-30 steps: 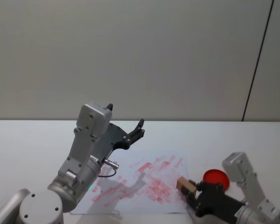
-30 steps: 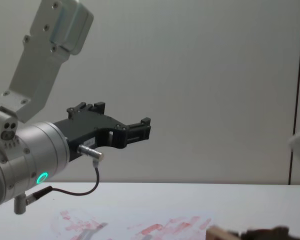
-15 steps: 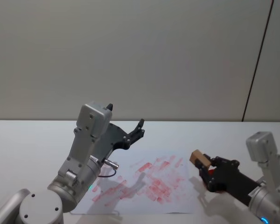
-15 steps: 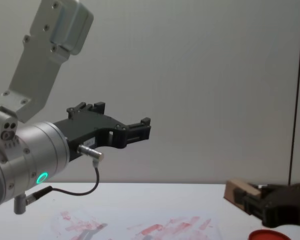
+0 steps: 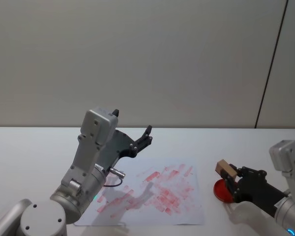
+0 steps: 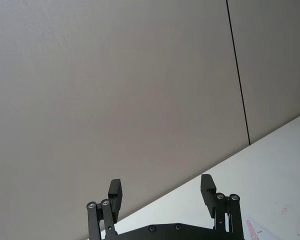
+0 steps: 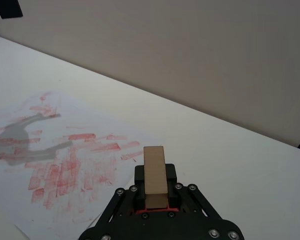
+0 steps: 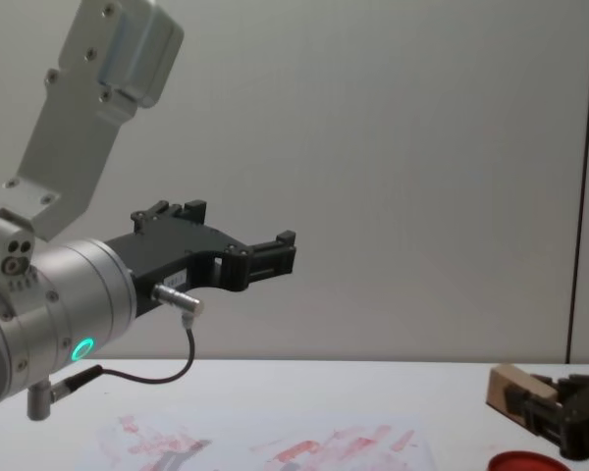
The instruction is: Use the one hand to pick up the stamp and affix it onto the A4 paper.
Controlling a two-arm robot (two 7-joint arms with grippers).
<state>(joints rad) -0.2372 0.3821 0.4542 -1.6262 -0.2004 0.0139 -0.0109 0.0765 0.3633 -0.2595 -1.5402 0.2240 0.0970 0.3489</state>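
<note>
While clamped in right gripper [image 5: 232, 180], stamp [image 5: 225, 169] above red disc [image 5: 221, 191].

Left arm [image 8: 69, 294]: I see silver casing, a green ring light, and a dark cable looping below it.
Left gripper [image 6: 162, 200]: black (screws at the finger joints).
Right gripper [image 7: 155, 197]: black, screw-studded.

Plain grey wall [image 5: 147, 59], perhaps panelled, behind white table [image 5: 34, 147].
</note>
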